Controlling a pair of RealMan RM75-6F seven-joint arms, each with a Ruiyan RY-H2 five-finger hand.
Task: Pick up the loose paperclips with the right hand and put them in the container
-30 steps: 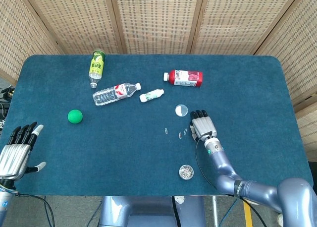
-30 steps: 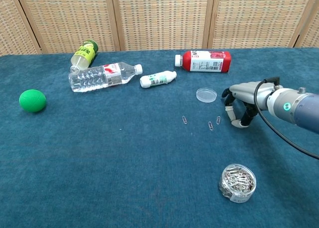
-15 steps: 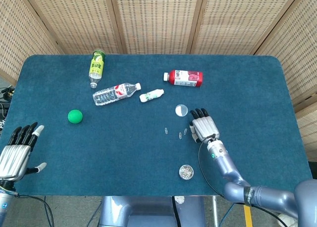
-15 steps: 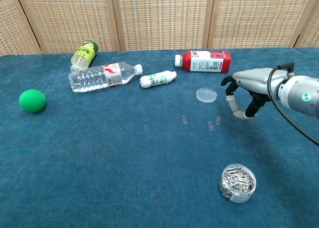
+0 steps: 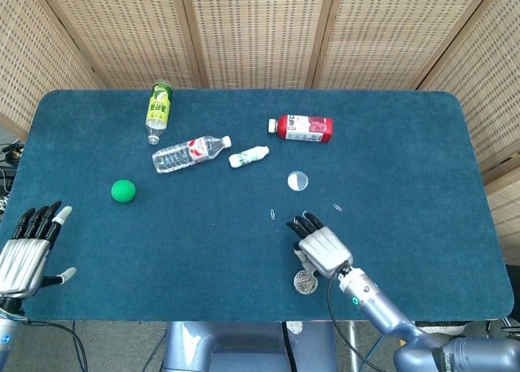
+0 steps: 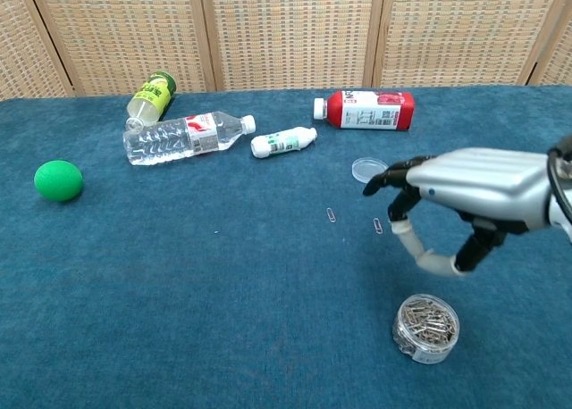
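Hovering palm-down above the container [image 6: 426, 328], right robot hand [image 6: 465, 204] fingers curled.

A staged robot test area rather than a home: woven rattan screens [image 5: 260, 31] wall off a table [image 5: 406, 144] covered in dark blue cloth. Cables [image 5: 10, 154] trail at its left edge, and unrelated bottles [image 5: 185, 153] and a green ball [image 5: 123, 191] lie scattered as props.
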